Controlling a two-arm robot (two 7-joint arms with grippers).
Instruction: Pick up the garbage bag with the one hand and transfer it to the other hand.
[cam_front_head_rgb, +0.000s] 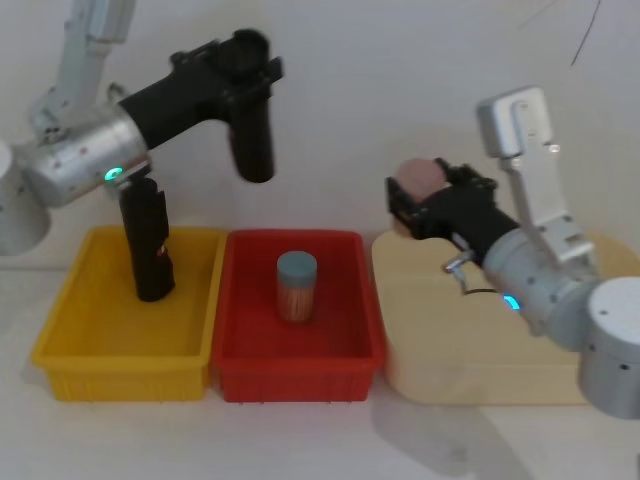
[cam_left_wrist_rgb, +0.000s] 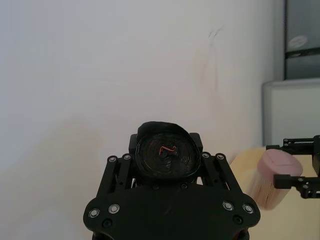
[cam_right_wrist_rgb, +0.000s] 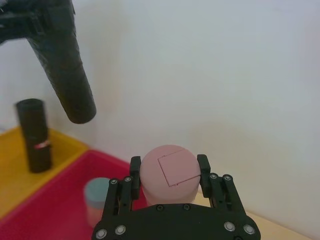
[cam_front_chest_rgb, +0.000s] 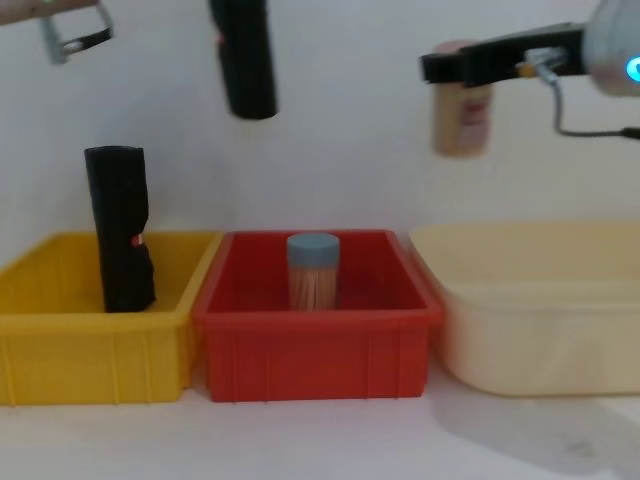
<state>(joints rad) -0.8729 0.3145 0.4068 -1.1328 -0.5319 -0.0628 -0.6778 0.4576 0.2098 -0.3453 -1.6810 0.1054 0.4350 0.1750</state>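
While the garbage bag (cam_front_head_rgb: 252, 140) is clamped aloft by the left gripper (cam_front_head_rgb: 245, 70), a pink-lidded jar (cam_front_chest_rgb: 462, 120) clutched by the right gripper (cam_front_head_rgb: 428, 200) at three o'clock must presumably be released first

The garbage bag (cam_front_head_rgb: 252, 140) is matt black; there are a yellow bin (cam_front_head_rgb: 120, 378), red bin (cam_front_head_rgb: 300, 380), cream bin (cam_front_head_rgb: 480, 360) and pink-lidded jar (cam_front_head_rgb: 418, 180).

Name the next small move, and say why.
Probably lower the right gripper and release the pink jar into the cream bin: its jaws are shut on the jar, so it cannot take the bag the left gripper holds aloft.
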